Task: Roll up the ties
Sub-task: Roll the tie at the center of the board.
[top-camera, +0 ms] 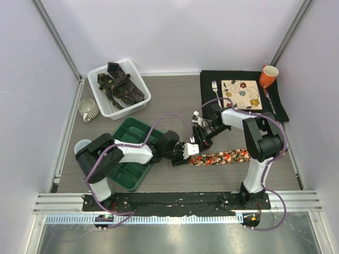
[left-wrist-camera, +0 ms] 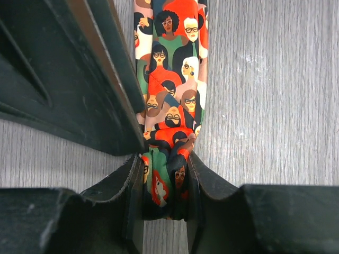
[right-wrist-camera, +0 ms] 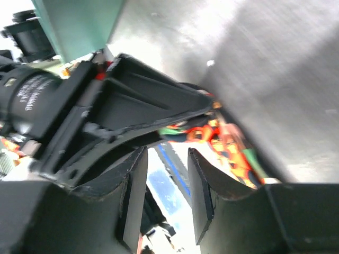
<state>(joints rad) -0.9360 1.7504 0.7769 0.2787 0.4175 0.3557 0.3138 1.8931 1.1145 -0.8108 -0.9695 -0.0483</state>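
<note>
The red-orange printed tie lies flat on the table and runs to the right. My left gripper is shut on its left end. In the left wrist view the folded end of the tie sits bunched between the pads of that gripper. My right gripper hovers just behind the left one. In the right wrist view it is open with nothing between its fingers, and the tie shows beyond them. Several dark ties lie heaped in a white basket.
A green tray lies under the left arm. A striped cup stands at the left. At the back right a black mat holds a floral square plate, a fork and an orange mug.
</note>
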